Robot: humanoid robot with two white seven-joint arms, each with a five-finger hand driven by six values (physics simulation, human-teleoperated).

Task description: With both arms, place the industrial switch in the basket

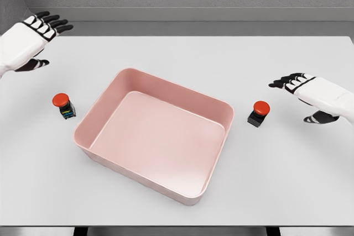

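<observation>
Two red-capped switches stand upright on a white table [177, 53], one on either side of a pink basket [221, 108]. The left switch [63, 106], a red button on a black body with a touch of blue and green low down, sits just beside the basket's left wall without touching it. The right switch [258, 113], red button over a plain black body, sits just beside the basket's right corner, also apart from it. The basket, a shallow rectangular tub with rounded corners, lies turned at an angle in the middle of the table, and nothing is in it.

The right hand [298, 89] hovers near the right switch, to its right, fingers spread forward and thumb hanging below, holding nothing. The left hand [38, 37] hangs at the table's far left corner, well apart from the left switch, dark fingertips fanned out and thumb tucked under, likewise gripping nothing. Both white forearms enter from the frame's side edges. A grey wall runs behind the table.
</observation>
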